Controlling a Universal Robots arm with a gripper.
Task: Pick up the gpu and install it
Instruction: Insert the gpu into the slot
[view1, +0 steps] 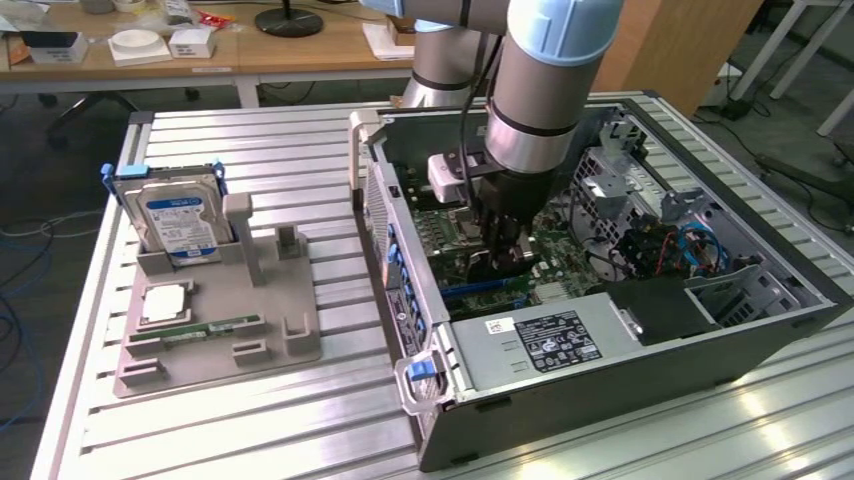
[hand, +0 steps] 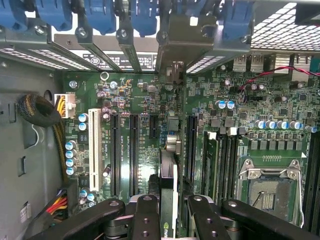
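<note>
Black two-finger gripper (hand: 170, 220) clamps the thin black gpu card (hand: 168, 165) edge-on over the green motherboard (hand: 225, 85), long axis parallel to its black slots (hand: 134, 150).

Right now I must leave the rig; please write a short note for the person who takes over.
Tool: inside the open computer case, shut on the graphics card.
Card: edge-on between the fingers, low over the motherboard slots.
Done: card picked up and carried into the case.
Left: seating; I cannot tell whether the card is in its slot yet.
</note>
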